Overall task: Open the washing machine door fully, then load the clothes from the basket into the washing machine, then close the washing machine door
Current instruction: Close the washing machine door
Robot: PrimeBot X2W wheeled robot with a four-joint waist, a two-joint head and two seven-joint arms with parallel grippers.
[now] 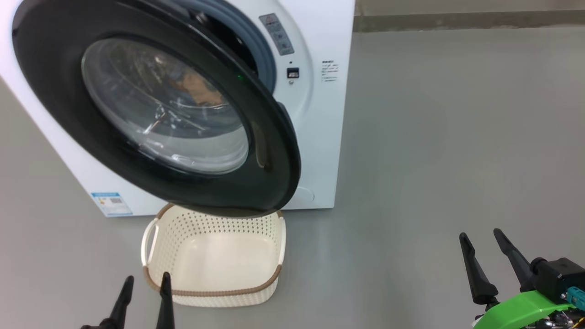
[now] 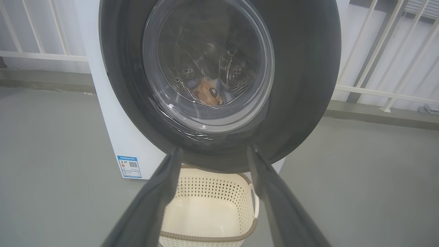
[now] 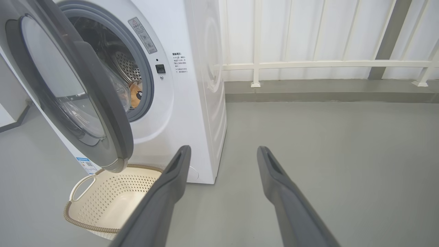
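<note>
Laundry day, mid-task: the washing machine door (image 1: 155, 109) stands ajar, swung partway out from the white washing machine (image 1: 320, 114). Its lower edge overhangs the far rim of the basket (image 1: 219, 299) on the grey floor (image 1: 434, 137). Through the door's glass window (image 2: 207, 65), orange and light-blue clothes (image 2: 209, 94) lie inside the steel drum (image 3: 125, 65), apparently low down, though reflections blur them. The left gripper (image 1: 147, 275) hovers by the basket's near rim and the right gripper (image 1: 480, 234) well off to the side, both with fingers spread and gripping nothing.
</note>
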